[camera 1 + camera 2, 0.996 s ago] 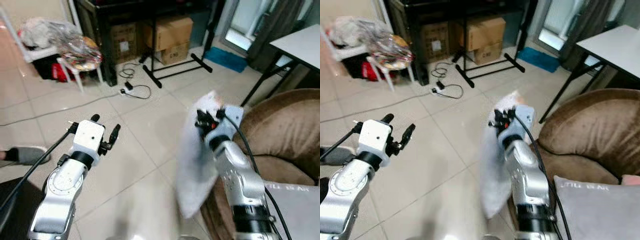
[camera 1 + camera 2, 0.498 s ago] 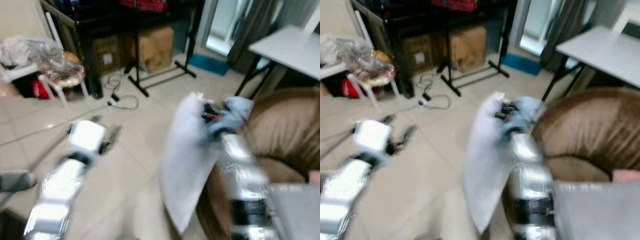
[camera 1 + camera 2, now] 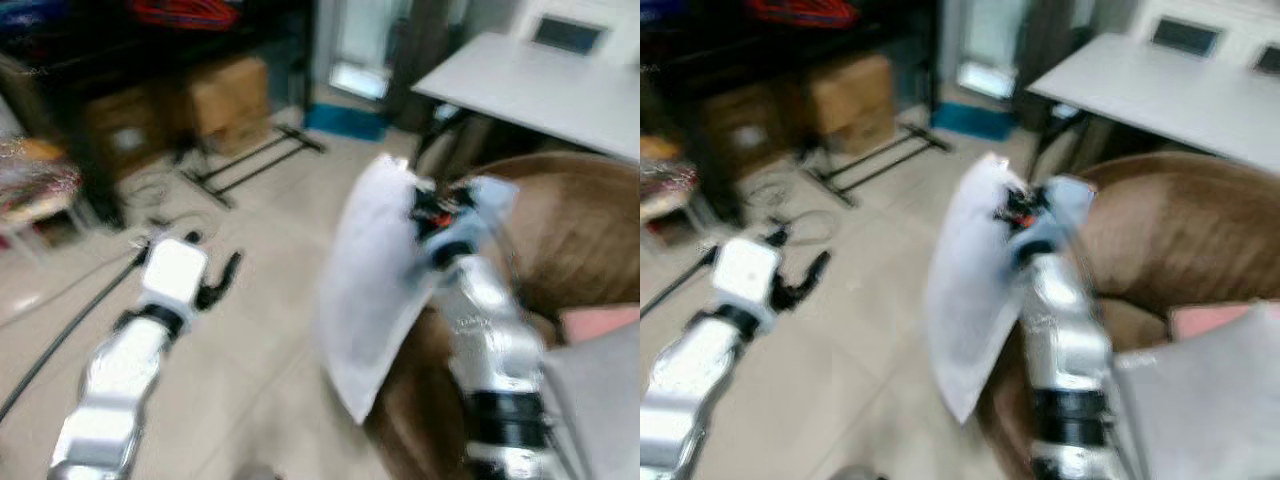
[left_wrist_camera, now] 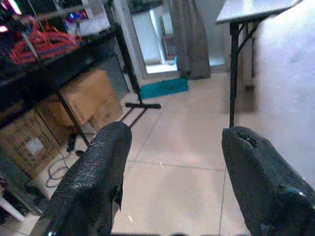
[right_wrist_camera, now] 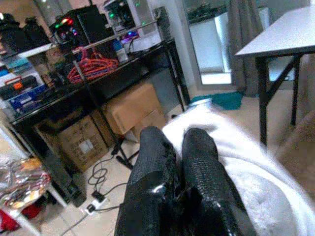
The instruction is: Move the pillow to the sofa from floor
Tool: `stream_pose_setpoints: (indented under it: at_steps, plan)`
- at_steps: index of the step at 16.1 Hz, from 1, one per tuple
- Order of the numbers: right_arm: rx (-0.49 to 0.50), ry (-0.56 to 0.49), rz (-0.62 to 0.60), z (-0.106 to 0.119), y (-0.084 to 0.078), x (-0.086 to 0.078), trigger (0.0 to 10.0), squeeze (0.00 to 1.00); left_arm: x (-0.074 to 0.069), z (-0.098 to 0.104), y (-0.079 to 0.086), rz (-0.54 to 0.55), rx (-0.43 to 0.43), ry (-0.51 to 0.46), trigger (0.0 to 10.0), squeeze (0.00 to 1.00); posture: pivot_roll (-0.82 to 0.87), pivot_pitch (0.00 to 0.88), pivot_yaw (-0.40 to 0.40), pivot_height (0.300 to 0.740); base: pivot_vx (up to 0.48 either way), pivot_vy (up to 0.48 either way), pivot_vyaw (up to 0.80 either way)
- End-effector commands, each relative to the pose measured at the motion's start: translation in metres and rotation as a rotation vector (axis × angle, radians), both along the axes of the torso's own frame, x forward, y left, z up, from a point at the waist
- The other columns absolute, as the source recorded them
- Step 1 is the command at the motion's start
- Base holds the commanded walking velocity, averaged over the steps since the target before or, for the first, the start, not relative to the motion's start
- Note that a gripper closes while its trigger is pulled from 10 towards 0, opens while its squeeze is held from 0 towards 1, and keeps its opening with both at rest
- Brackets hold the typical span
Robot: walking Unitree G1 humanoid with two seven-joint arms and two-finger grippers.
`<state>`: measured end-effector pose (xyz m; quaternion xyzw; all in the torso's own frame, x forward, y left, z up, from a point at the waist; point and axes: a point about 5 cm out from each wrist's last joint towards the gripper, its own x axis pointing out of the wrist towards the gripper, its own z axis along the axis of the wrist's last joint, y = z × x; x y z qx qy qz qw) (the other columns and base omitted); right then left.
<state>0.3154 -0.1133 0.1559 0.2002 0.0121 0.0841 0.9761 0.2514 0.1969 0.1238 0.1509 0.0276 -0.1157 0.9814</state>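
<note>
No text or label can be read.

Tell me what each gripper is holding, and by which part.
The right gripper is shut on the white pillow, pinching it at its top edge so it hangs beside the sofa. The left gripper is open and holds nothing.

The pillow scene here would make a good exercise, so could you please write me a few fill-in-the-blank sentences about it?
1. The white pillow is pinched at its top edge by the ____ gripper.
2. The left gripper holds nothing, and its fingers are ____.
3. The pillow hangs beside a ____ sofa.
4. Behind the sofa stands a white ____.

Missing words: right; open; brown; table
</note>
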Motion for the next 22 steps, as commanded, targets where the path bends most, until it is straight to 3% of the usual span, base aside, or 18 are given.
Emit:
stream_pose_setpoints:
  at_steps: [1, 8, 13, 18, 22]
  plan:
    - [0.006, -0.064, -0.042, 0.017, -0.014, 0.000, 10.0, 0.00, 0.000, 0.005, -0.007, -0.034, 0.000, -0.018, 10.0, 0.00, 0.04, 0.000, -0.012, 0.740, 0.311, 0.000, -0.80]
    - [0.013, -0.084, -0.031, 0.027, -0.014, -0.008, 10.0, 0.00, -0.003, 0.003, -0.007, -0.101, 0.017, 0.019, 10.0, 0.00, 0.04, 0.000, -0.008, 0.740, 0.298, 0.000, -0.80]
    - [0.016, -0.094, 0.019, 0.033, -0.002, -0.006, 10.0, 0.00, -0.007, 0.002, -0.003, -0.180, 0.068, 0.060, 10.0, 0.00, 0.05, 0.000, -0.016, 0.740, 0.000, 0.000, 0.00]
    - [0.028, -0.076, 0.006, 0.035, 0.000, 0.013, 10.0, 0.00, -0.009, 0.002, -0.004, -0.268, 0.105, 0.101, 10.0, 0.00, 0.08, 0.000, -0.045, 0.740, 0.000, 0.000, 0.00]
    - [-0.044, -0.025, -0.047, 0.025, 0.000, 0.055, 10.0, 0.00, -0.015, -0.004, -0.008, -0.442, 0.123, 0.205, 10.0, 0.00, 0.08, 0.000, -0.031, 0.740, 0.000, 0.000, 0.00]
